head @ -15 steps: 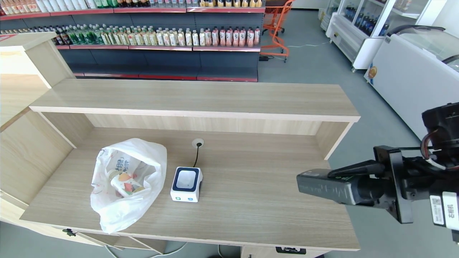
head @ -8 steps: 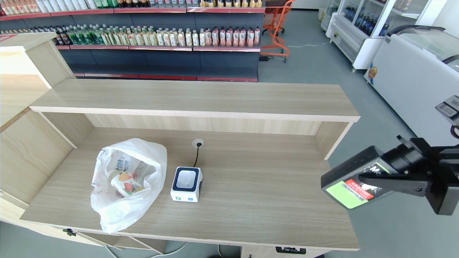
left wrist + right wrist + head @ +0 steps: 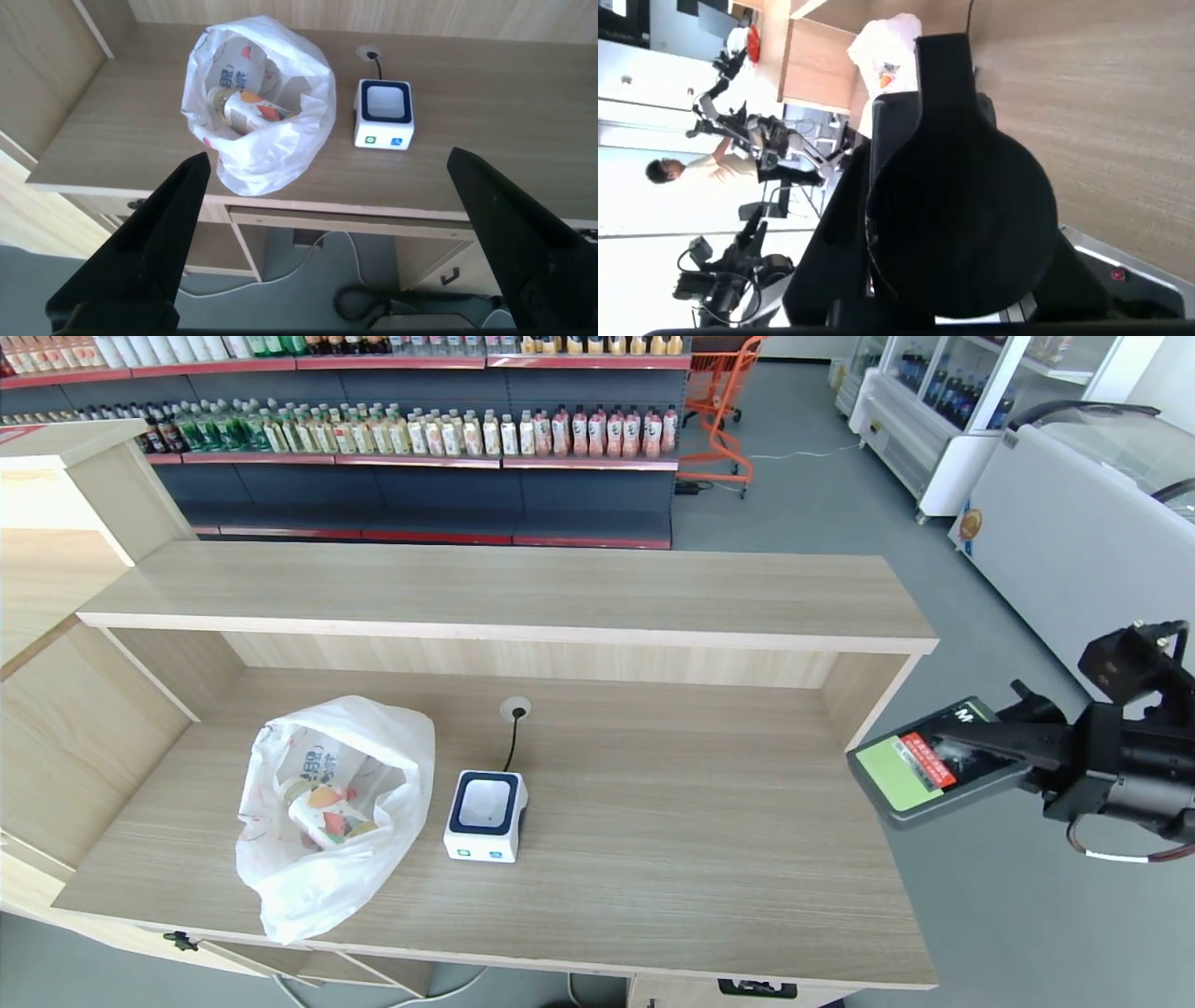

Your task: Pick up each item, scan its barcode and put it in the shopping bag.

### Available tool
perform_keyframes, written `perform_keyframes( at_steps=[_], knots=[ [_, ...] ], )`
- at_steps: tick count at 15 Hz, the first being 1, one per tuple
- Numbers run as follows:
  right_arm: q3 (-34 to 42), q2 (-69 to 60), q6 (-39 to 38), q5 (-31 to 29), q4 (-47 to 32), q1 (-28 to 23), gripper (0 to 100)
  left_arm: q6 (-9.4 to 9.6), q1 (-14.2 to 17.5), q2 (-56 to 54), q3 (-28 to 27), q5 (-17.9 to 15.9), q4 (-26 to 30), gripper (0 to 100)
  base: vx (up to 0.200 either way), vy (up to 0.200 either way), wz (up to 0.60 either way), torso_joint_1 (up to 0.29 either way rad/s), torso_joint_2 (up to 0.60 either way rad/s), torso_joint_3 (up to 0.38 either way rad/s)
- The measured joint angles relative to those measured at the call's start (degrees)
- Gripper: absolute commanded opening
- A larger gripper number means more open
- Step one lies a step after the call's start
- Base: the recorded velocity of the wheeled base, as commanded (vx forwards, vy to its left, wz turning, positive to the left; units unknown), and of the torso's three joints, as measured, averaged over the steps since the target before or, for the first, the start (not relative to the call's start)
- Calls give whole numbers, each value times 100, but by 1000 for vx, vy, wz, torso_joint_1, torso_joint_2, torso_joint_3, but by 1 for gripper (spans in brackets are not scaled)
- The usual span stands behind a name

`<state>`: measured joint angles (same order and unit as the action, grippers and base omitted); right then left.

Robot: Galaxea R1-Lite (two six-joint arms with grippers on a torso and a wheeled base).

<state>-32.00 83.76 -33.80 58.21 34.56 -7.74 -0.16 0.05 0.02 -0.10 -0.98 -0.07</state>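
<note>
— Black right pincer (image 3: 971, 747), contents?
— Closed on one dark box (image 3: 896, 775), tilted, with its green and red label facing up. It is held in the air just past the right edge of the surface (image 3: 653, 859), toward the far right corner.
— Left pincer (image 3: 327, 168)?
— Fingers spread wide, nothing between them. It hangs on the near side of the surface.
— Items on the surface?
— One white scanner (image 3: 485, 814), about the middle, cable running to a hole near the back wall. One white shopping bag (image 3: 327, 803), just beside the scanner toward the left edge, mouth open, printed packages inside.
</note>
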Motion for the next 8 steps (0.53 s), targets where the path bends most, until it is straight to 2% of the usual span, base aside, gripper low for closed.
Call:
perform_keyframes(
  at_steps=[2, 5, 8],
  knots=[
    [540, -6, -152, -29, 338, -16, 0, 0, 0, 0, 0, 0, 0, 100, 0, 0, 0, 0, 0, 0],
    [717, -50, -254, -40, 364, 37, 0, 9, 2, 0, 0, -4, 0, 100, 0, 0, 0, 0, 0, 0],
    [742, -193, -535, -40, 356, 162, 0, 2, 5, 0, 0, -9, 0, 100, 0, 200, 0, 5, 2, -1]
  ],
)
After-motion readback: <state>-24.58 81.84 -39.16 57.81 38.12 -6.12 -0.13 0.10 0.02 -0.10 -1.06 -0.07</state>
